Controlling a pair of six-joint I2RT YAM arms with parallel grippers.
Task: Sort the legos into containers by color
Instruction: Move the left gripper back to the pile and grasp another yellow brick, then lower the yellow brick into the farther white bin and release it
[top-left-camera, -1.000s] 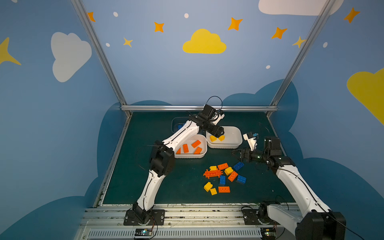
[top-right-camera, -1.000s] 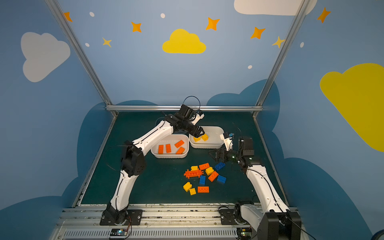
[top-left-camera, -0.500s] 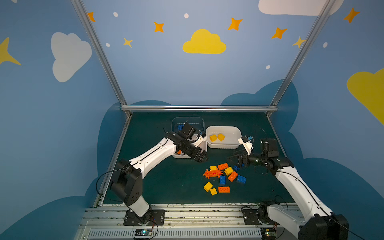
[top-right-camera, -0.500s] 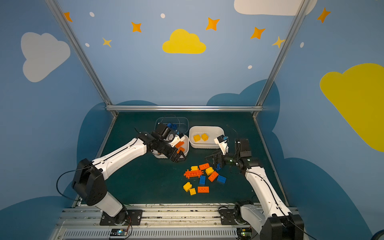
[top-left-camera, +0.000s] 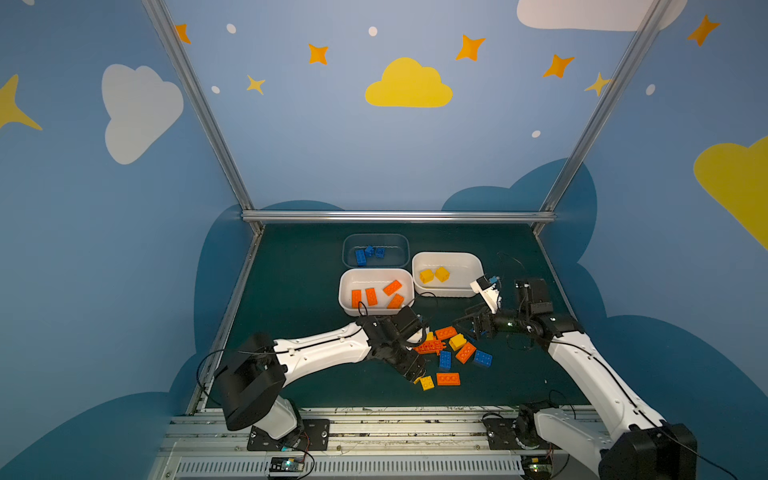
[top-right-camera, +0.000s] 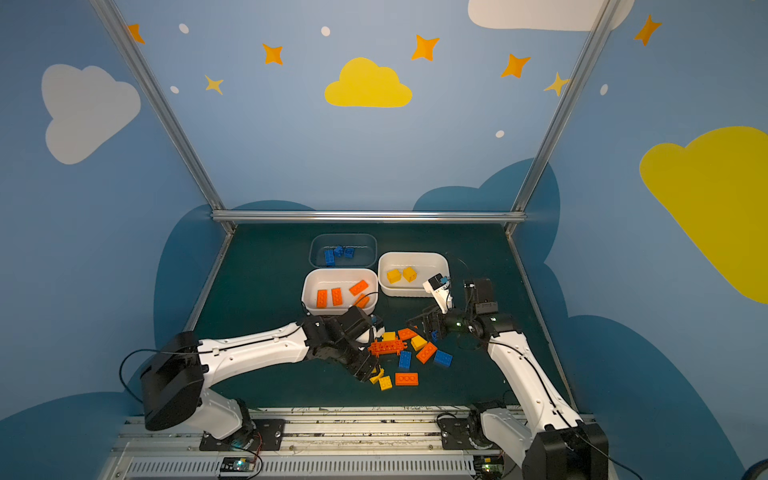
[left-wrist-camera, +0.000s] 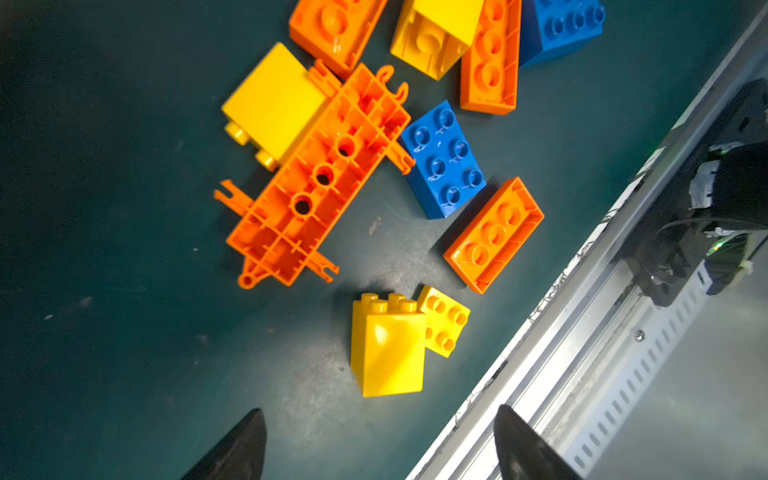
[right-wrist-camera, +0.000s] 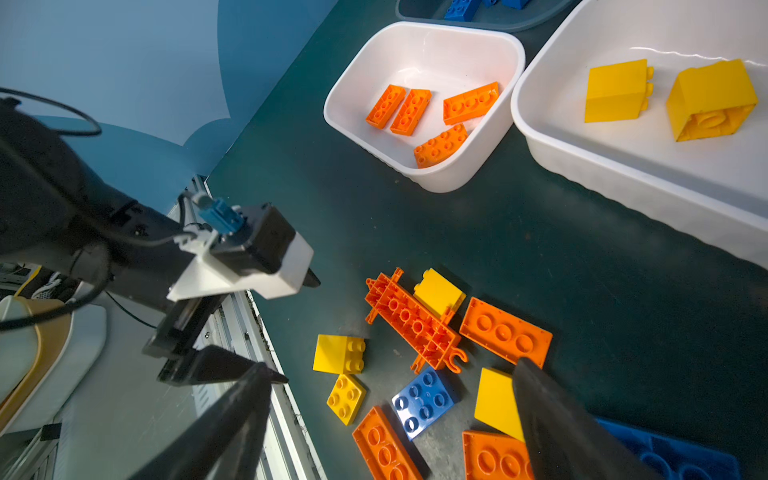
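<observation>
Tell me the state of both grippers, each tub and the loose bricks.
Left gripper: open, empty.
Right gripper: open, empty.
Transparent tub: three blue bricks inside.
Left white tub: four orange bricks inside.
Right white tub: two yellow bricks inside.
Loose bricks: unsorted on the table.

The right gripper (right-wrist-camera: 390, 368) holds its jaws wide and empty above loose legos (right-wrist-camera: 505, 332) on the green mat (right-wrist-camera: 582, 270). From the orange lattice piece (right-wrist-camera: 415, 328), the orange-brick tub (right-wrist-camera: 415, 54) lies at twelve o'clock, the yellow-brick tub (right-wrist-camera: 623, 158) at two, the left gripper (right-wrist-camera: 291, 328) at nine.
</observation>
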